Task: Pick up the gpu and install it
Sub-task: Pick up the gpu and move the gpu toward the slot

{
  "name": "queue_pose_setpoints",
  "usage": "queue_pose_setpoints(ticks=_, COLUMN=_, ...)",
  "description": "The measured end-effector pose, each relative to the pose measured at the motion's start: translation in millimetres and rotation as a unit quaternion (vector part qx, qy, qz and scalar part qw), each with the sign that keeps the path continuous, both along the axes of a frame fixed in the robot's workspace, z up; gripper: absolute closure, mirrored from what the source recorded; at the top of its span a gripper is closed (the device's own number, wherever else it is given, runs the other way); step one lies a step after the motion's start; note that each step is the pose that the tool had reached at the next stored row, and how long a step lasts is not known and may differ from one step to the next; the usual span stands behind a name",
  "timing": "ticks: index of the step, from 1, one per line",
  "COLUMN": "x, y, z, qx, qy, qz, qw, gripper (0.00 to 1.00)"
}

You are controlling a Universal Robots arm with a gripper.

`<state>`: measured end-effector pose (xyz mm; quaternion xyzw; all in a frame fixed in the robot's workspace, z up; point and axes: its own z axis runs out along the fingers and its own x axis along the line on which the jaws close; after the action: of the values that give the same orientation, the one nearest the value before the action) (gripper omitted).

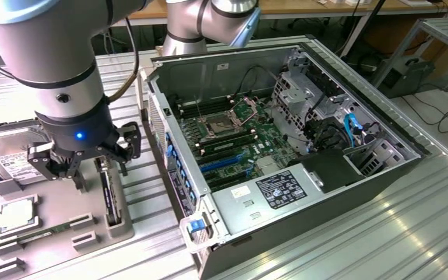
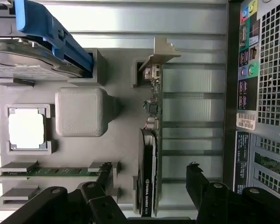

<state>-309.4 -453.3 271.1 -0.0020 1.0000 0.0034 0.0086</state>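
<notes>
1. My gripper [image 2: 148,167] stands wide apart with nothing in it. The black fingers [image 2: 106,176] are spread to either side of the card.
2. The gpu [image 2: 150,140], a thin green circuit board with dark chips, stands on its edge in a slot of the grey moulded parts tray [image 2: 119,144].
3. In the wrist view the card runs right between my two fingers. There is a visible gap on each side, so I'm straddling it and not touching it.
4. Its silver metal bracket [image 2: 162,52] sits at the end of the card far from my fingers. The black section with the printed label lies at the near end, closest to the fingertips.
5. From the exterior view, my gripper [image 1: 91,169] hangs just above the tray [image 1: 68,245]. The gpu [image 1: 112,201] shows as a dark strip directly beneath it.
6. Beside the card on the tray sit a boxy silver hard drive [image 2: 23,58] in a blue plastic carrier [image 2: 53,35], a square silver processor chip [image 2: 25,128] and a narrow green memory stick [image 2: 51,171].
7. The open black computer case [image 1: 286,146] lies on the ribbed metal bench [image 1: 387,233] to the exterior view's right of the tray, with its green motherboard [image 1: 232,146] exposed. The gpu is outside the case, in its tray slot.
</notes>
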Motion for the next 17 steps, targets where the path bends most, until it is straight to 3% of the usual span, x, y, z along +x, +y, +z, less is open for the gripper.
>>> queue_pose_setpoints(ticks=3, x=0.0, y=0.2, z=-5.5, qx=0.0000, qy=0.0004, qz=-0.001, qw=1.0000, gripper=0.26)
queue_pose_setpoints(ticks=4, x=0.0, y=0.3, z=-18.7, qx=0.0001, qy=0.0008, qz=-0.004, qw=1.0000, gripper=0.26)
queue_pose_setpoints(ticks=7, x=-0.2, y=0.8, z=-28.3, qx=0.0000, qy=0.0014, qz=-0.007, qw=1.0000, gripper=0.26)
queue_pose_setpoints(ticks=8, x=-0.1, y=1.5, z=-40.7, qx=0.0000, qy=0.0022, qz=-0.011, qw=0.9999, gripper=0.26)
queue_pose_setpoints(ticks=9, x=-0.1, y=1.7, z=-48.8, qx=-0.0001, qy=0.0035, qz=-0.011, qw=0.9999, gripper=0.35)
queue_pose_setpoints(ticks=10, x=-0.2, y=8.2, z=-49.6, qx=-0.0001, qy=0.0035, qz=-0.011, qw=0.9999, gripper=0.47)
queue_pose_setpoints(ticks=13, x=0.3, y=8.3, z=-50.7, qx=0.0000, qy=0.0034, qz=-0.012, qw=0.9999, gripper=0.58)
queue_pose_setpoints(ticks=14, x=0.8, y=8.3, z=-50.7, qx=0.0000, qy=0.0034, qz=-0.011, qw=0.9999, gripper=0.72)
queue_pose_setpoints(ticks=17, x=0.9, y=8.3, z=-49.1, qx=0.0006, qy=0.0035, qz=-0.012, qw=0.9999, gripper=0.72)
